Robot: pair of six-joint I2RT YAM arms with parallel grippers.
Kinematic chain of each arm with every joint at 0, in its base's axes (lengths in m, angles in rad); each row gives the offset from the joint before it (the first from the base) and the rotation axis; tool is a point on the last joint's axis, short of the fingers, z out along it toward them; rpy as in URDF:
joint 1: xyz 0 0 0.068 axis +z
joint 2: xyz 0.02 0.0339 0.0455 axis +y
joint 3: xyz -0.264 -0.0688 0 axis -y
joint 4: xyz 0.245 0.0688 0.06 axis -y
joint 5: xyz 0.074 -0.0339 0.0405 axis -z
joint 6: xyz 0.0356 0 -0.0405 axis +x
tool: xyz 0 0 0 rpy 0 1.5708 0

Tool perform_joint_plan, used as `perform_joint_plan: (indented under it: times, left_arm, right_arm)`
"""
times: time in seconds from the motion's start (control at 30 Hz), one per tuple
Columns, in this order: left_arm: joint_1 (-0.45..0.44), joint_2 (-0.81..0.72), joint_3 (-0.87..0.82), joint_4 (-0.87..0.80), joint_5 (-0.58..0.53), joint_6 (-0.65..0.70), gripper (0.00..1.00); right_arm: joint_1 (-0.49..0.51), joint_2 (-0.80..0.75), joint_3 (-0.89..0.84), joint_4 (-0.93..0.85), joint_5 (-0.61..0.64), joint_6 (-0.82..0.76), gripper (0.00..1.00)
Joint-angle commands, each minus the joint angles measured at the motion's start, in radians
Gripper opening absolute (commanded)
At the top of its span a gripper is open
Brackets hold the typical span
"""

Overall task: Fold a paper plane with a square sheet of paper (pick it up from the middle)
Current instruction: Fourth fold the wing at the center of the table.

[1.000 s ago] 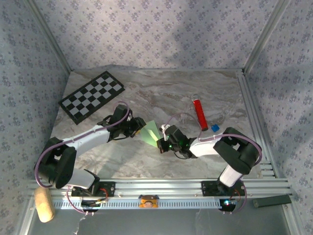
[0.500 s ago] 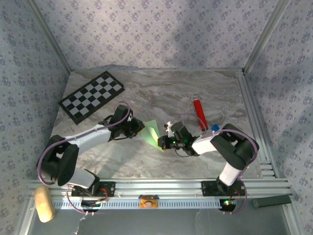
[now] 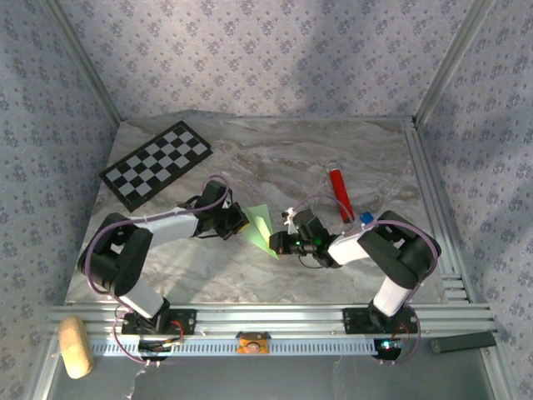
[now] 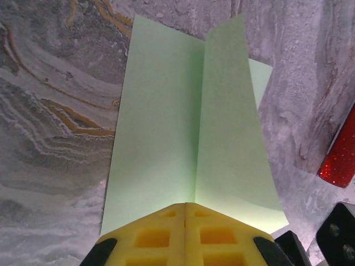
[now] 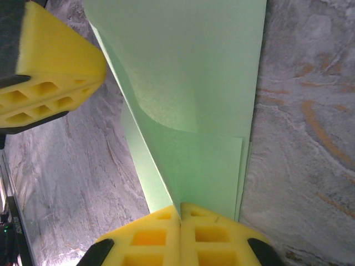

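Observation:
The light green sheet of paper (image 3: 260, 226) rests on the marble table, held only by my right gripper. It is folded, with a straight centre crease (image 4: 197, 111) and overlapping layers (image 5: 211, 160). My left gripper (image 4: 184, 204) is shut, empty, just above the sheet's near edge, right at the crease; from above it sits at the paper's left side (image 3: 241, 222). My right gripper (image 5: 180, 206) is shut on the opposite edge, at the paper's lower right (image 3: 276, 243). One yellow left fingertip (image 5: 50, 72) shows in the right wrist view, close across the sheet.
A red tube (image 3: 340, 193) lies right of the paper and also shows in the left wrist view (image 4: 341, 158). A small blue object (image 3: 366, 218) lies by the right arm. The checkerboard (image 3: 156, 164) lies at the far left. A cork-coloured roll (image 3: 75, 347) rests below the front rail.
My left gripper has closed above the paper's edge, and the left arm has shifted a little right. The right gripper stayed shut on the paper and moved slightly right early on.

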Motion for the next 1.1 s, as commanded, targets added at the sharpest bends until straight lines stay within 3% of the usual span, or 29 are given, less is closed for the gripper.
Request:
perform_joint_plan:
  times: [0.0,0.4,1.07]
  left_arm:
    - [0.002,0.024,0.041,0.001,0.012,0.028,0.04]
    - [0.009,0.117,0.024,-0.027,0.009,-0.009,0.01]
    - [-0.008,0.063,-0.054,-0.051,-0.057,-0.046,0.00]
  right_arm:
    - [-0.008,0.006,-0.018,-0.022,0.000,0.015,0.00]
    - [-0.010,0.005,-0.014,-0.048,0.012,0.032,0.01]
    - [0.006,0.002,0.041,-0.142,-0.015,0.080,0.02]
